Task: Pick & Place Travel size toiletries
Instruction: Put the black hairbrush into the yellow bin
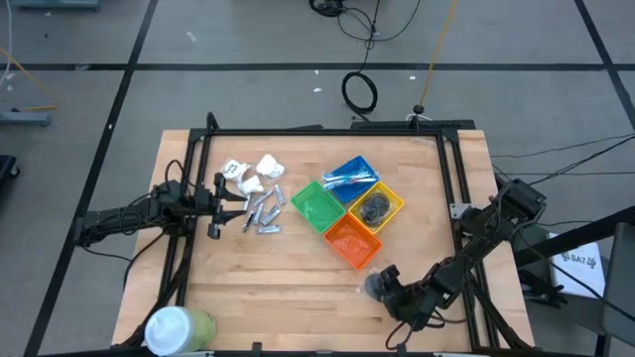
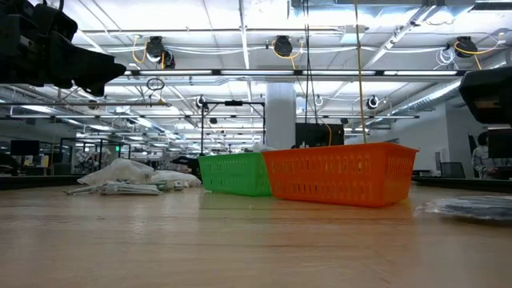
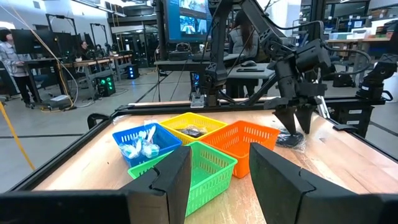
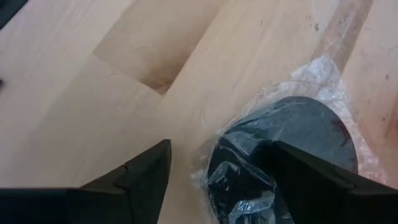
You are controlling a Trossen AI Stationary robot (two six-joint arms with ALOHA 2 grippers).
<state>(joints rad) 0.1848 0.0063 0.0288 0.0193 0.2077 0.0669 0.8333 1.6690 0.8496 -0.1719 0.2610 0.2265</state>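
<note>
A dark grey round wad in clear wrap (image 1: 375, 287) lies on the table near its near right side. It also shows in the right wrist view (image 4: 292, 140) and low view (image 2: 472, 208). My right gripper (image 4: 217, 186) is open and hangs above the wad, one finger over it and one off to the side; in the low view a gap shows below it. White lumpy packets (image 1: 256, 174) and short silver pieces (image 1: 263, 211) lie in a pile at left. My left gripper (image 1: 215, 204) is open just left of that pile, well above the table (image 3: 217, 177). More sticks lie in the blue bin (image 1: 349, 174) and a dark wad in the yellow bin (image 1: 375, 205).
Four bins stand clustered mid-table: blue, green (image 1: 316, 202), yellow, orange (image 1: 353, 242). A large green-and-white cylinder (image 1: 179, 329) lies at the near left corner. A black frame (image 1: 327, 132) borders the table's far and side edges. Bare wood lies between the orange bin and the near edge.
</note>
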